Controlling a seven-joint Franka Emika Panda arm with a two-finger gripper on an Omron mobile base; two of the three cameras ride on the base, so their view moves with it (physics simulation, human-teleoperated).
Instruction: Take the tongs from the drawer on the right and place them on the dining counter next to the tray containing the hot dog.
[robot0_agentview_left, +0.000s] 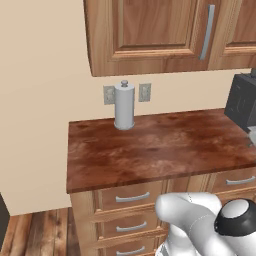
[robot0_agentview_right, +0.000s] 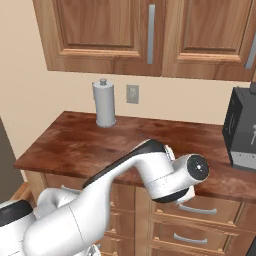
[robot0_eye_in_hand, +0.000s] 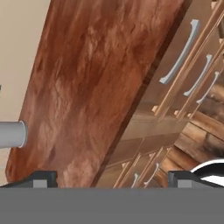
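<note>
My gripper (robot0_eye_in_hand: 112, 183) is open; its two dark fingertips (robot0_eye_in_hand: 43, 178) stand far apart with nothing between them. It hangs in front of the drawer cabinet, looking along the narrow reddish-brown worktop (robot0_eye_in_hand: 87, 78) and down the drawer fronts (robot0_eye_in_hand: 177, 54) with curved silver handles. The arm's wrist (robot0_agentview_right: 172, 180) sits level with the worktop's front edge. Every drawer front I see looks shut. The tongs are hidden. The wide light-wood drawer, the dining counter and the tray are out of view.
A grey paper towel holder (robot0_agentview_left: 124, 106) stands at the back of the worktop (robot0_agentview_left: 160, 145) by the wall. A dark appliance (robot0_agentview_right: 242, 130) sits at the worktop's right end. Wall cabinets (robot0_agentview_left: 150, 30) hang overhead. Wooden floor (robot0_agentview_left: 35, 230) lies left of the cabinet.
</note>
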